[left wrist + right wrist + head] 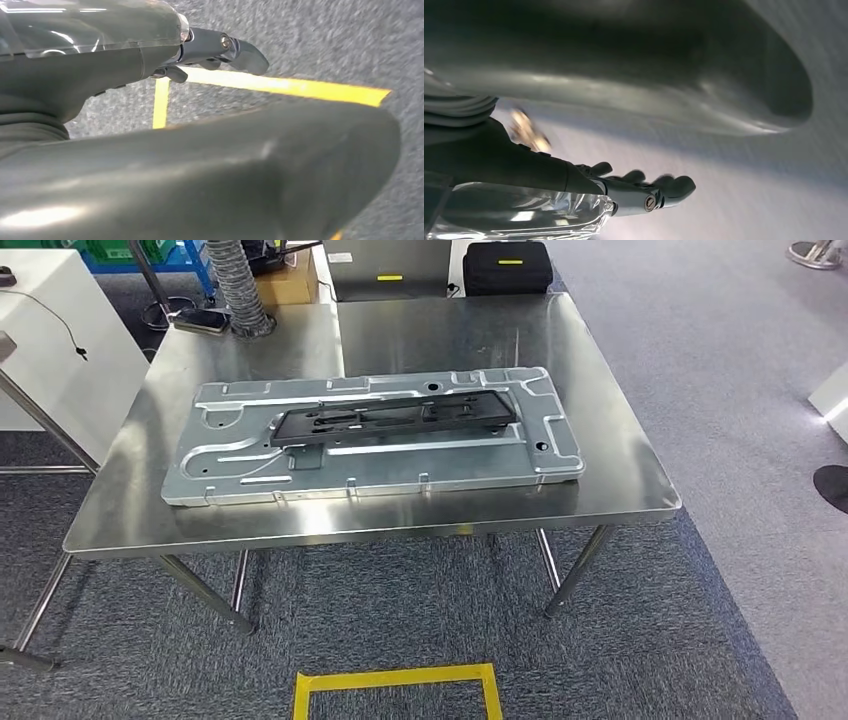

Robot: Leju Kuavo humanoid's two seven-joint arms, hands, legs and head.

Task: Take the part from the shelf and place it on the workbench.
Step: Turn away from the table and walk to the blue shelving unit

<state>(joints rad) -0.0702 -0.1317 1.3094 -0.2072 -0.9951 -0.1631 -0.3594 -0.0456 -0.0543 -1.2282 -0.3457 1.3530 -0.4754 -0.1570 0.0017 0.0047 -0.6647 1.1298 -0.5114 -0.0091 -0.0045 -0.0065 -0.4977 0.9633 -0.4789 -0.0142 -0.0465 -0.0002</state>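
Observation:
A long black plastic part (395, 420) lies flat on a large silver stamped metal panel (400, 465). The panel rests on the steel workbench (620, 470) in the head view. In the left wrist view my left hand (115, 70) hangs over the carpet with its fingers (235, 50) stretched out and nothing in it. My right hand (524, 165) also hangs over the floor, its fingers (649, 187) apart from the thumb and holding nothing.
A yellow tape square (397, 680) marks the carpet in front of the workbench; the left wrist view also catches the tape (280, 86). A white cabinet (60, 330) stands at the left. A ribbed hose (240, 290) comes down onto the bench's far left corner; a cardboard box (285, 285) and black case (507, 267) sit beyond the bench.

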